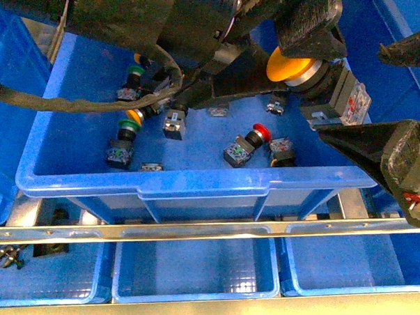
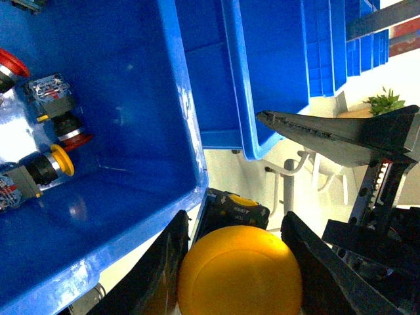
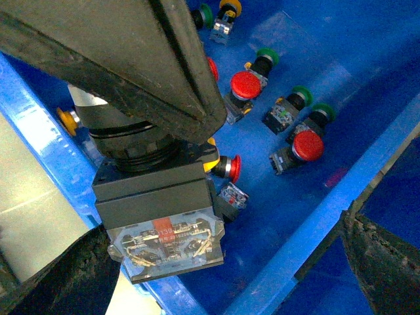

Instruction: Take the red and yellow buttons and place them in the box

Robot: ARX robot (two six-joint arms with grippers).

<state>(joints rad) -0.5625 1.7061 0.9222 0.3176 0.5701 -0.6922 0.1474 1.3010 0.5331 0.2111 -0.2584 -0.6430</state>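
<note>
My left gripper (image 1: 284, 63) is shut on the round cap of a yellow button (image 1: 291, 65) and holds it in the air over the right end of a large blue crate (image 1: 195, 183). In the left wrist view the cap (image 2: 239, 272) fills the space between the jaws. The button's black body and clear terminal block (image 3: 164, 230) hang between the spread jaws of my open right gripper (image 1: 352, 90). A deep blue box (image 2: 131, 197) holding two red buttons (image 2: 72, 134) and one yellow button (image 2: 56, 161) shows in the left wrist view.
The large crate holds several loose buttons: a red one (image 1: 260, 134), green ones (image 1: 135, 72) and red and green ones (image 3: 308, 146). Shallow blue trays (image 1: 190, 296) and a metal rail (image 1: 193, 230) lie in front. A cable (image 1: 59, 98) crosses the crate's left side.
</note>
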